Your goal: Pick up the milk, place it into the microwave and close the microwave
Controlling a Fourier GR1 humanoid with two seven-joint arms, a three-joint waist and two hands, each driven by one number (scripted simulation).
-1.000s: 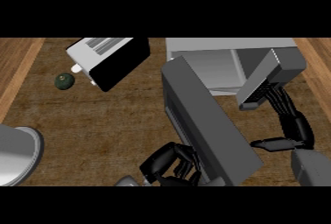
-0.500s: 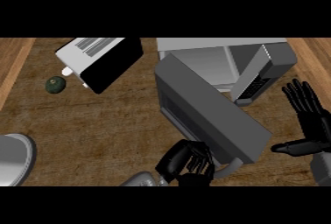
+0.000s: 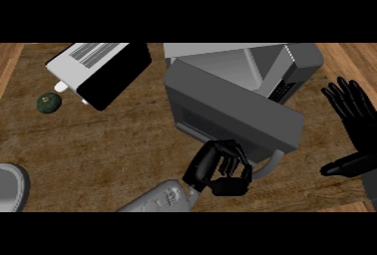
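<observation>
The grey microwave [image 3: 294, 64] stands at the back right of the counter. Its door [image 3: 228, 112] is swung partway across the opening, with a curved handle [image 3: 274, 163] at its near edge. My left hand [image 3: 219, 168] has its fingers curled and rests against the door's lower outer face, beside the handle. My right hand [image 3: 352, 117] is open at the right edge, fingers up, apart from the microwave. The door hides most of the cavity. The milk does not show anywhere in the view.
A white and black toaster [image 3: 99, 69] lies at the back left. A small dark green fruit [image 3: 49, 103] sits left of it. A grey plate [image 3: 9, 187] shows at the lower left edge. Wooden edging runs along both sides.
The microwave door has swung further towards the cavity, with my left hand following it up and right. My right hand pulled back from the microwave to the right edge and opened.
</observation>
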